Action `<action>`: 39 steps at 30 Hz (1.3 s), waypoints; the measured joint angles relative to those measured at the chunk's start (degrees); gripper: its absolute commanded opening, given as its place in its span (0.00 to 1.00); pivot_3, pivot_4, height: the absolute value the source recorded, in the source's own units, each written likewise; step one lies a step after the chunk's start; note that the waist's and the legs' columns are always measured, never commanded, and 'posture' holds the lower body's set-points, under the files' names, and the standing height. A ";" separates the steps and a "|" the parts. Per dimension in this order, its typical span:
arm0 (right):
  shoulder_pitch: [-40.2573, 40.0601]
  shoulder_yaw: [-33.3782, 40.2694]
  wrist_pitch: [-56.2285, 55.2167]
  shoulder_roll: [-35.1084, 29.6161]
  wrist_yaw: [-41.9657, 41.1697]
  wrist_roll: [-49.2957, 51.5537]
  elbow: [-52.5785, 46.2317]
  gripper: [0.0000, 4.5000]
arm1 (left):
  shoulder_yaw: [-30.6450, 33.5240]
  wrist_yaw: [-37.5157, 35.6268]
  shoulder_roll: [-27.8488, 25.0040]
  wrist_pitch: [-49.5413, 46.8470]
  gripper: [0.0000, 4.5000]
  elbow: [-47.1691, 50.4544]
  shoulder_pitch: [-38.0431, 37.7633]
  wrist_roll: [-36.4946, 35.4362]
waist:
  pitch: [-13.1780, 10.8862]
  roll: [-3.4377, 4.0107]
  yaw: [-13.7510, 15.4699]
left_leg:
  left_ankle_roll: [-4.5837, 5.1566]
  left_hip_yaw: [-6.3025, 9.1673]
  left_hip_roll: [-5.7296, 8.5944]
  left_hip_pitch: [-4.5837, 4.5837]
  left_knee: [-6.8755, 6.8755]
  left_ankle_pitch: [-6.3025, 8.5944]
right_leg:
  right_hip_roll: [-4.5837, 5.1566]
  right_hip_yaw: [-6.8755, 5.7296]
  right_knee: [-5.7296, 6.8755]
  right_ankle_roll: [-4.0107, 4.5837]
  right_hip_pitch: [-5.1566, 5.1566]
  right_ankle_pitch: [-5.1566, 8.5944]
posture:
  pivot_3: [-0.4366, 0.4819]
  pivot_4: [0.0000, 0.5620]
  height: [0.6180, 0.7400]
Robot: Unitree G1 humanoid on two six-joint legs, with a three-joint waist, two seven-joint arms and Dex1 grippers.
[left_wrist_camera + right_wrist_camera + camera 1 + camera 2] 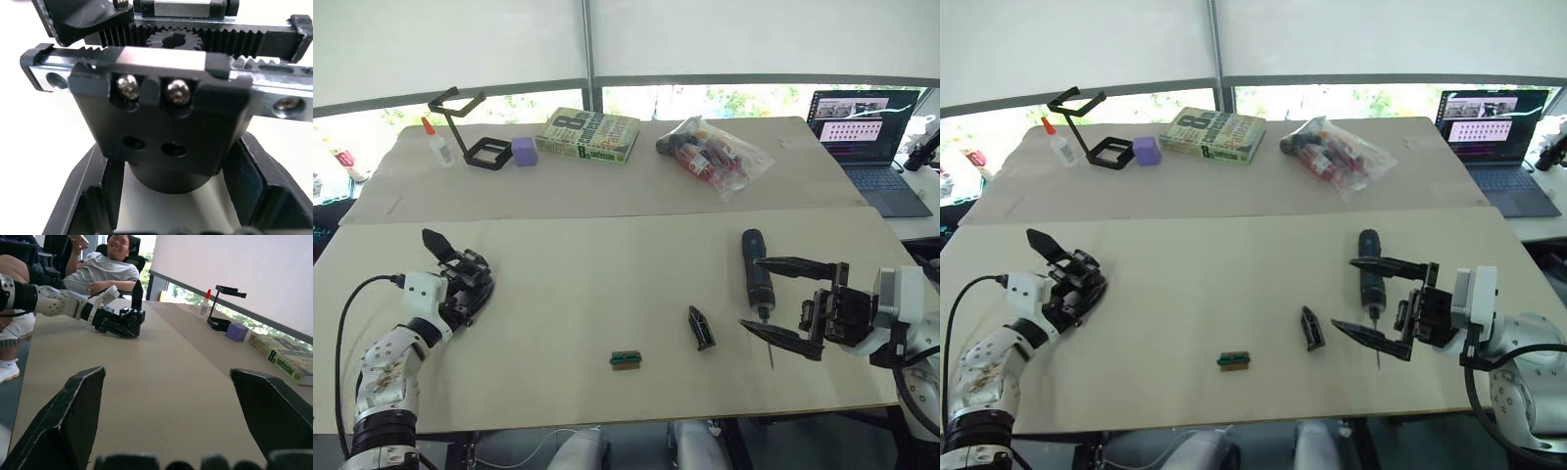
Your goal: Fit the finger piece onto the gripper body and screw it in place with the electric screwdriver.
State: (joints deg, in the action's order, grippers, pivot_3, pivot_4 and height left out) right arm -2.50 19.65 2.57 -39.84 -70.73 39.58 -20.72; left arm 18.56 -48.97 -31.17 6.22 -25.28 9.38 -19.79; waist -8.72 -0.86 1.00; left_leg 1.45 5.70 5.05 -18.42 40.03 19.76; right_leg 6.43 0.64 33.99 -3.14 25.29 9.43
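While the left gripper [460,279] is clenched on the gripper body [470,277] near the table's [558,294] left edge, the right gripper [783,304], fingers spread wide & holding nothing, hovers well above the electric screwdriver [757,275]. Screwdriver axis runs far-to-near, bit toward front edge. Finger piece [701,327] lies just left of it; right arm nearer. Legible: book [588,135] cover, large "8".

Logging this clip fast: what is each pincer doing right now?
Left pincer: shut on the gripper body, resting on the table.
Right pincer: open, fingers in the air above the electric screwdriver, not gripping it.
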 measured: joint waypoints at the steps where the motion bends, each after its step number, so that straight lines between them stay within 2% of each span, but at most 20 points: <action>1: -0.60 0.46 0.00 -0.04 -0.01 0.00 -0.09 1.00 | -1.50 -2.42 0.07 0.14 0.52 0.97 0.14 -0.38 | -0.03 -0.05 0.00 | 0.01 0.00 0.00 -0.03 0.01 0.00 | 0.00 -0.01 -0.01 0.00 0.02 0.00 | 0.48 0.27 1.00; 6: -6.19 3.32 0.20 -0.71 -0.29 0.33 -2.54 1.00 | -10.69 -11.11 0.98 -0.07 0.52 7.14 4.54 -0.26 | -0.06 -0.10 0.30 | 0.02 0.04 0.00 -0.10 0.03 0.02 | 0.00 -0.04 -0.02 -0.01 0.06 0.00 | 0.48 0.27 1.00; 9: -10.41 4.41 1.41 -1.34 -0.12 1.60 -4.92 1.00 | -17.95 -14.99 3.12 -0.12 0.52 9.53 9.62 1.79 | -0.06 -0.10 0.14 | 0.06 0.01 0.01 -0.09 0.07 0.03 | 0.00 -0.01 -0.03 -0.01 0.01 0.00 | 0.48 0.27 1.00; 14: -17.12 6.46 2.47 -1.21 1.13 2.28 -8.74 1.00 | -25.37 -19.17 6.35 1.27 0.52 6.03 15.32 5.17 | -0.07 -0.10 -0.80 | 0.06 -0.08 -0.07 -0.02 0.03 0.04 | -0.10 0.07 0.01 -0.01 0.01 0.00 | 0.48 0.27 1.00; 22: -28.30 9.57 2.57 1.34 3.23 2.21 -14.90 1.00 | -30.09 -21.92 8.35 6.22 0.52 -6.27 21.37 11.37 | -0.10 -0.12 -0.35 | 0.22 -0.10 -0.02 -0.02 0.23 0.11 | -0.10 0.11 0.03 -0.06 -0.07 -0.03 | 0.48 0.27 1.00; 30: -32.85 10.58 2.43 3.23 4.43 1.86 -16.22 1.00 | -29.93 -21.63 10.00 8.44 0.52 -9.50 23.26 12.76 | -0.10 -0.12 -0.30 | 0.21 -0.10 -0.02 -0.02 0.26 0.11 | -0.09 0.12 0.01 -0.10 -0.11 -0.02 | 0.48 0.27 1.00; 32: -32.93 10.57 2.63 3.47 5.45 2.08 -16.71 1.00 | -29.76 -21.73 10.08 8.10 0.75 -9.68 23.25 12.64 | -0.10 -0.12 -0.32 | 0.23 -0.10 0.00 -0.01 0.28 0.12 | -0.07 0.13 0.02 -0.11 -0.13 -0.02 | 0.48 0.27 1.00; 35: -31.75 10.35 4.92 3.58 9.94 4.55 -19.77 1.00 | -28.99 -21.70 10.00 7.35 0.99 -9.71 23.17 12.30 | -0.10 -0.12 -0.37 | 0.25 -0.10 -0.04 0.02 0.27 0.13 | -0.09 0.12 0.05 -0.11 -0.12 -0.02 | 0.48 0.27 1.00; 39: -29.99 8.24 9.70 -1.04 12.99 4.48 -22.81 1.00 | -26.67 -21.90 7.48 5.92 0.99 -7.08 20.27 10.30 | -0.09 -0.12 -0.70 | 0.24 -0.10 -0.08 0.04 0.26 0.13 | -0.15 0.13 0.08 -0.10 -0.11 -0.03 | 0.48 0.27 1.00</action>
State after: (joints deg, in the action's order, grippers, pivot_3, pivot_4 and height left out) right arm -32.49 27.89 12.27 -40.88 -57.75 44.05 -43.53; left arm -8.12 -70.87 -23.69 12.14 -32.36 29.65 -9.49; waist -8.82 -0.98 0.30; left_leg 1.69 5.60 4.97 -18.38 40.29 19.88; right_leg 6.29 0.77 34.07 -3.24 25.18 9.41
